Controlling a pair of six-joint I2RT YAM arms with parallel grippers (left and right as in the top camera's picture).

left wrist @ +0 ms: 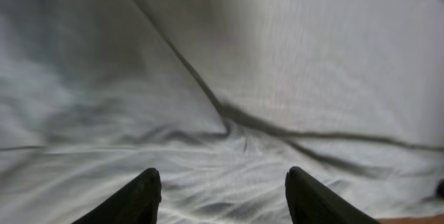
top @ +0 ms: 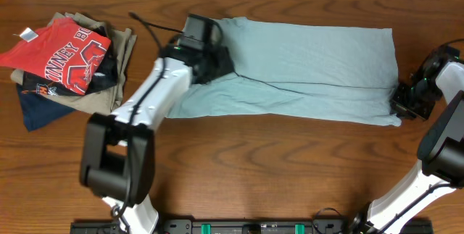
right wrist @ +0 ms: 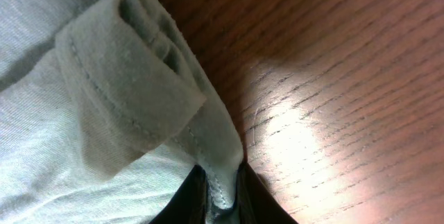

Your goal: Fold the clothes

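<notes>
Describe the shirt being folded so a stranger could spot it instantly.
On the wooden table, right of the pile of folded clothes, lies one long garment between both arms. That T-shirt is plain pale blue-grey, unlike the lettered red shirt.

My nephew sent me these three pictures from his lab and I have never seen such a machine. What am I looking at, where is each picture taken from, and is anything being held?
These are two robot arms at a wooden table, each ending in a two-fingered end effector. The wide picture comes from a camera above the table. The other two come from small cameras on the arms' wrists, looking past their own fingers.

A pale blue T-shirt lies stretched across the table, partly folded lengthwise. At the far left sits a pile of other clothes, a red shirt with white lettering on top.

The left end effector is over the shirt's left part, fingers apart, with nothing between them. The right end effector is shut on the hem at the shirt's right edge; you can see the fabric pinched between its dark fingers.
</notes>
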